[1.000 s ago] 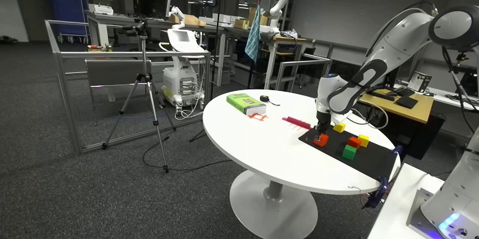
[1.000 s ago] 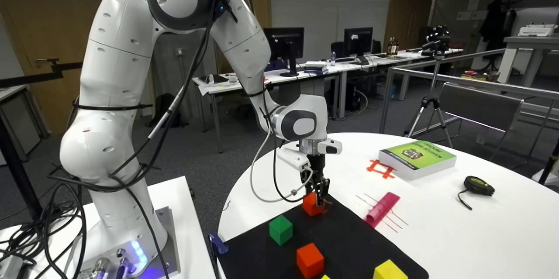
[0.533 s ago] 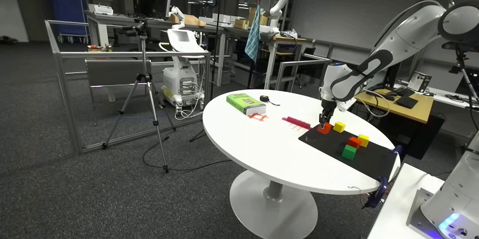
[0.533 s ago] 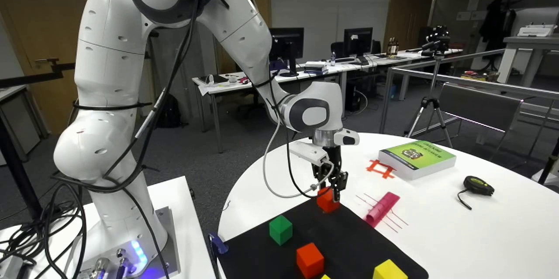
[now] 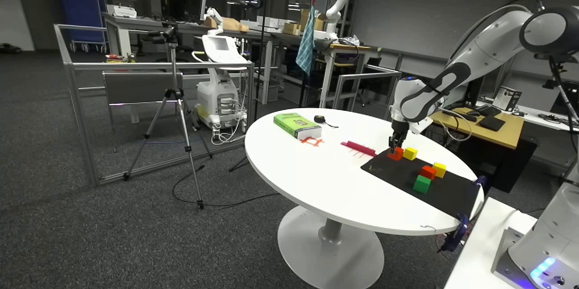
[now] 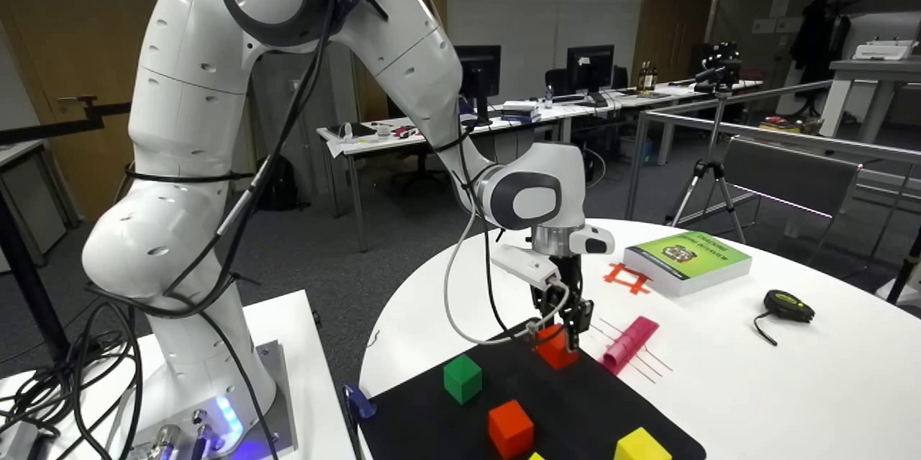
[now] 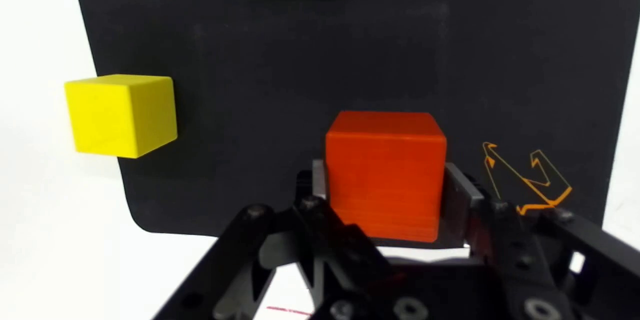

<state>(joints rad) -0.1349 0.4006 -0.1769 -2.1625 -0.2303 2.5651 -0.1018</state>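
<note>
The white arm [image 6: 180, 122] bends down over a round white surface [image 5: 307, 171], and its hand [image 7: 392, 187] is clamped on a red cube [image 7: 385, 175], a grey pad [image 7: 319, 180] against each of two opposite sides. The cube is over the black mat [image 7: 250, 49], close to the edge that faces a rolled pink strip [image 6: 632, 345]. Its lower part is hard to make out from here, but the cube hangs well clear of the mat. Near it, apart from the hand, a yellow cube [image 7: 117, 115] sits right at the mat's edge. Nearer the arm's base, a green cube [image 6: 463, 379] stands close to a second red cube [image 6: 511, 430], with another yellow cube [image 5: 439, 170] just beside that red one. Past the pink strip, an orange hash-shaped piece [image 6: 639, 286] lies just beside a thick green-covered book [image 6: 687, 264], and a black tape measure [image 6: 790, 307] rests near the book with its strap trailing. Beyond the surface, a tripod [image 5: 174, 93] stands on the dark carpet [image 5: 135, 239], near a white wheeled machine [image 5: 209, 92], and a blue cloth [image 5: 306, 42] hangs farther back.
</note>
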